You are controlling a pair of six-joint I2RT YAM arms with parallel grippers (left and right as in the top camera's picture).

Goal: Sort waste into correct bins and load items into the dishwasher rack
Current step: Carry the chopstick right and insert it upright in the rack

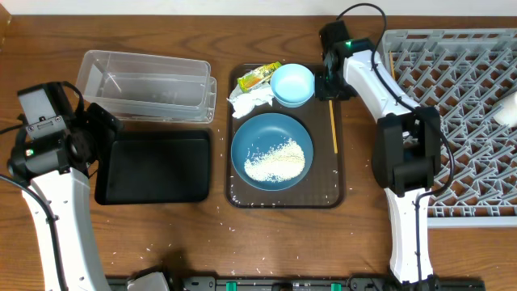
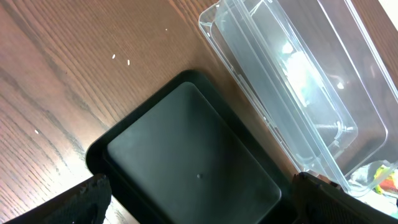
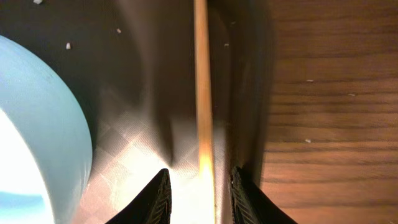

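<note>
One wooden chopstick (image 1: pixel 333 128) (image 3: pixel 201 81) lies along the right side of the brown serving tray (image 1: pixel 339 194). My right gripper (image 1: pixel 329 87) (image 3: pixel 200 186) reaches down at its far end and straddles it, open, with a gap on each side. The light blue bowl (image 1: pixel 292 84) (image 3: pixel 37 124) stands just left of it. A dark blue plate (image 1: pixel 271 141) holds loose rice (image 1: pixel 275 160). The crumpled napkin (image 1: pixel 250 103) and the yellow-green wrapper (image 1: pixel 258 77) lie at the tray's far left. My left gripper (image 1: pixel 103 125) (image 2: pixel 202 190) hangs wide open over the black tray (image 1: pixel 153 166) (image 2: pixel 193 149).
The clear tub (image 1: pixel 145 85) (image 2: pixel 298 68) stands behind the black tray. At the right stands the grey dishwasher rack (image 1: pixel 460 121), with a white cup (image 1: pixel 507 109) at its right edge. Stray rice grains (image 2: pixel 121 59) dot the wooden table.
</note>
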